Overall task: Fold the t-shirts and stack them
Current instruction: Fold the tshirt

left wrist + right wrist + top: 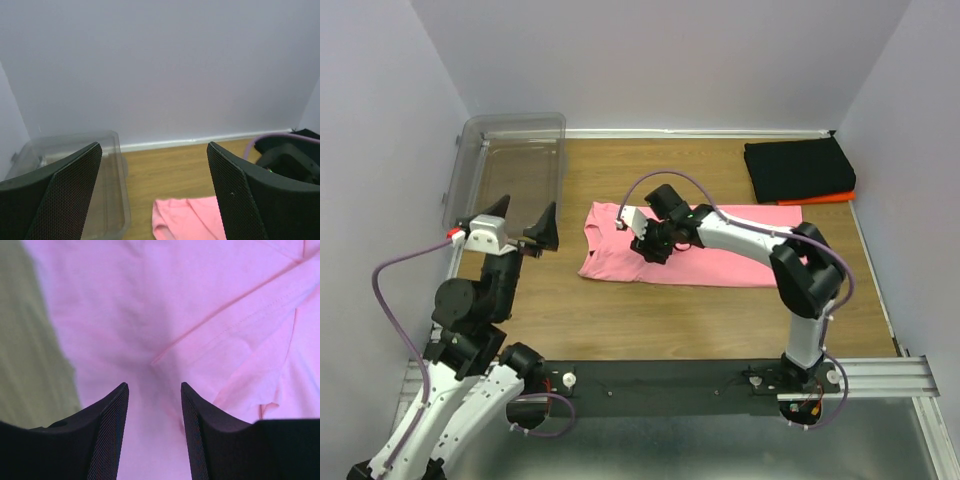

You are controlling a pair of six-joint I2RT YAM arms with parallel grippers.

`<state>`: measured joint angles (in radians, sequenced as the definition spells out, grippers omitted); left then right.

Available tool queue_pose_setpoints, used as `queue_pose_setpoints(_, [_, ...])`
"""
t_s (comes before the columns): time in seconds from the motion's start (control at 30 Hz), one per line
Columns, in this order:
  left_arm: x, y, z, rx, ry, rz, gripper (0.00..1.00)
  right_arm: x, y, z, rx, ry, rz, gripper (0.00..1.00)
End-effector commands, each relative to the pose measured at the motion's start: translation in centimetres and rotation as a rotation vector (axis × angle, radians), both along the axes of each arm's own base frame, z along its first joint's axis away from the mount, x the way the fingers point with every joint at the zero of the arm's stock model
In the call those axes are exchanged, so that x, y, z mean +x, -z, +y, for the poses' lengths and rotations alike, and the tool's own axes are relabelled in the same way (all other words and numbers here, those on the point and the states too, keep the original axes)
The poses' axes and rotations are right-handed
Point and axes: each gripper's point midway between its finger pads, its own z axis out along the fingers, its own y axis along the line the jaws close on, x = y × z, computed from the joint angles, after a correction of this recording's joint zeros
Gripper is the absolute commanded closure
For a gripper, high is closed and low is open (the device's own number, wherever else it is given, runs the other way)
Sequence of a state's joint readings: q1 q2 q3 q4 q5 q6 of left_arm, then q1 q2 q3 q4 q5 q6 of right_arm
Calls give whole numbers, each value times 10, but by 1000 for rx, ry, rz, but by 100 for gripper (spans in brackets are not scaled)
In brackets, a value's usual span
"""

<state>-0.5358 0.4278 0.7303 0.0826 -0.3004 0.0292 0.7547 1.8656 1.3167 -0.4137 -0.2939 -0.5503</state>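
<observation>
A salmon-pink t-shirt (720, 255) lies folded lengthwise into a long strip on the wooden table. My right gripper (646, 243) hovers just above its left part, jaws open with nothing between them; in the right wrist view the pink cloth (165, 305) fills the frame below the open gripper (155, 390). A black folded t-shirt (798, 168) lies on an orange one (820, 198) at the back right. My left gripper (520, 222) is open and empty, raised left of the pink shirt (187, 217); its jaws stand wide apart (154, 150).
A clear plastic bin (510, 165) stands at the back left, beside my left gripper; it also shows in the left wrist view (107, 200). Grey walls close the table at the back and both sides. Bare wood (650, 315) lies in front of the pink shirt.
</observation>
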Motion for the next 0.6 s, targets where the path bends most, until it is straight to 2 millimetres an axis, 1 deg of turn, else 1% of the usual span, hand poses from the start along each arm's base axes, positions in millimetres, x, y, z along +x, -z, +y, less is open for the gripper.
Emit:
queue_pose_setpoints(0.0, [-3, 64, 11, -58, -38, 155, 6, 40, 2, 12, -37, 161, -135, 47])
queue_pose_setpoints(0.03, [-6, 61, 13, -70, -39, 140, 6, 42, 11, 11, -66, 171, -143, 47])
queue_pose_setpoints(0.1, [-12, 51, 18, -90, -39, 98, 7, 45, 13, 17, -75, 183, -151, 47])
queue_pose_setpoints(0.13, [-12, 53, 17, -91, -36, 94, 6, 48, 20, 15, -93, 198, -152, 47])
queue_pose_setpoints(0.17, [-12, 53, 18, -90, -41, 95, 6, 49, 23, 17, -96, 198, -149, 48])
queue_pose_setpoints(0.2, [-11, 54, 17, -88, -36, 102, 6, 50, 23, 18, -95, 198, -149, 49])
queue_pose_setpoints(0.23, [-11, 54, 16, -85, -34, 104, 7, 54, 24, 15, -111, 216, -165, 50])
queue_pose_setpoints(0.3, [-11, 55, 15, -82, -28, 105, 6, 53, 28, 14, -117, 218, -159, 54])
queue_pose_setpoints(0.33, [-11, 55, 13, -79, -18, 104, 7, 54, 26, 14, -115, 228, -160, 66])
queue_pose_setpoints(0.37, [-11, 55, 12, -76, -14, 103, 7, 55, 25, 12, -114, 235, -163, 72])
queue_pose_setpoints(0.4, [-11, 54, 12, -78, -12, 101, 7, 55, 21, 12, -108, 242, -167, 82])
queue_pose_setpoints(0.47, [-11, 54, 9, -74, -2, 102, 7, 57, 14, 11, -103, 254, -185, 87])
queue_pose_setpoints(0.5, [-11, 55, 9, -74, 0, 101, 7, 58, 4, 11, -86, 264, -197, 91])
queue_pose_setpoints(0.53, [-11, 54, 9, -74, 0, 100, 7, 62, 0, 7, -91, 283, -213, 99])
queue_pose_setpoints(0.57, [-11, 54, 9, -75, 1, 99, 7, 65, -8, 5, -77, 305, -226, 99])
